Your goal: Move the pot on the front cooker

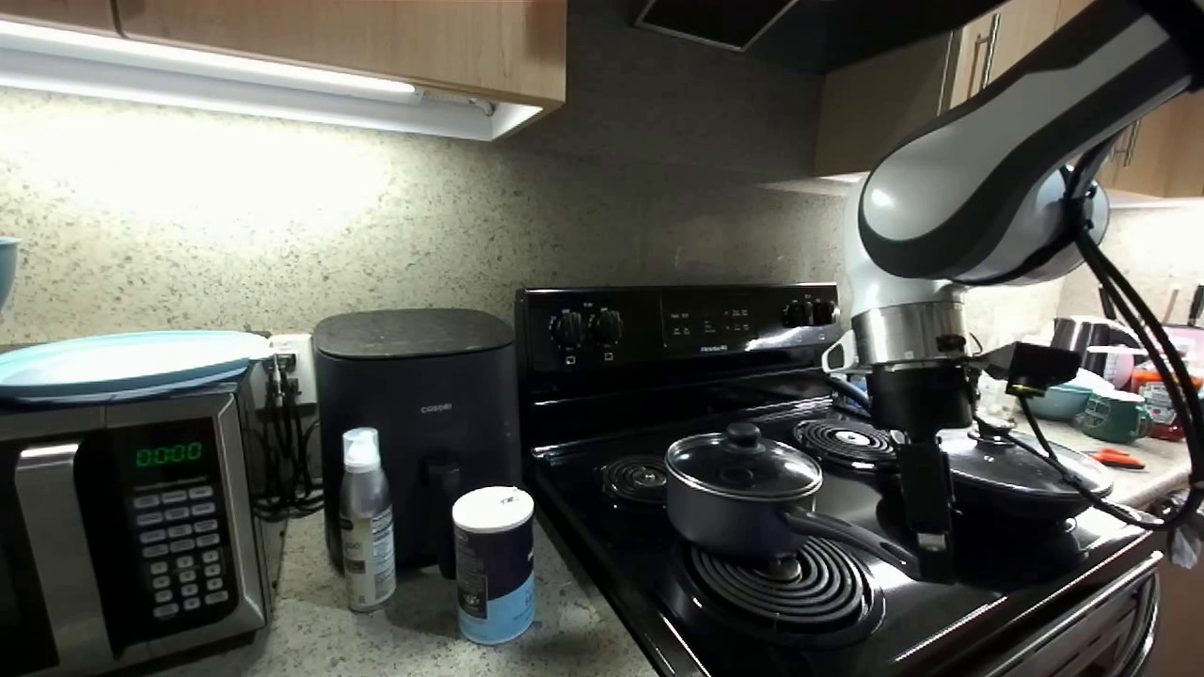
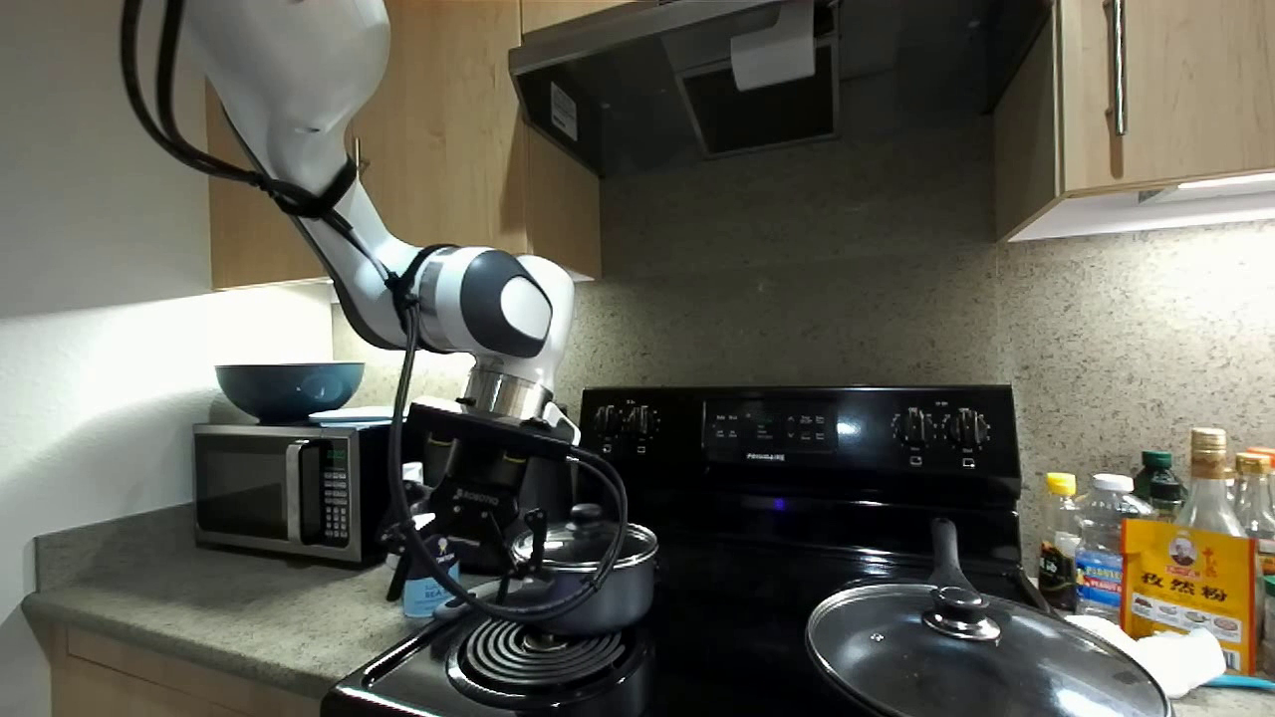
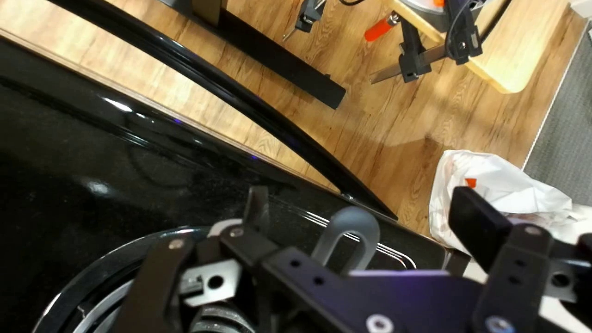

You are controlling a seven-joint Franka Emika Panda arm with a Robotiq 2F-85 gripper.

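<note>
The pot point(image 1: 724, 517), a small dark saucepan with a glass-topped lid and black knob, also shows in an exterior view point(image 2: 610, 597). It stands off-centre over the back part of the front cooker point(image 1: 828, 597), whose black coil also shows in an exterior view point(image 2: 538, 657). I cannot tell how fully it rests on the coil. Its handle point(image 3: 349, 226) points toward the stove's front. My gripper point(image 3: 365, 217) is open, with the handle end between its fingers and a gap on both sides. In both exterior views the gripper point(image 1: 931, 555) point(image 2: 453, 588) is low at the handle. The wrist view hides the pot's body.
A wider lidded pan point(image 1: 1011, 475) point(image 2: 981, 667) stands on the stove's other side. Rear coils point(image 1: 640, 480) lie behind the pot. A blue can point(image 1: 494, 564), a spray bottle point(image 1: 369, 527) and an air fryer point(image 1: 414, 404) stand on the adjoining counter. The oven handle point(image 3: 259, 111) runs along the front.
</note>
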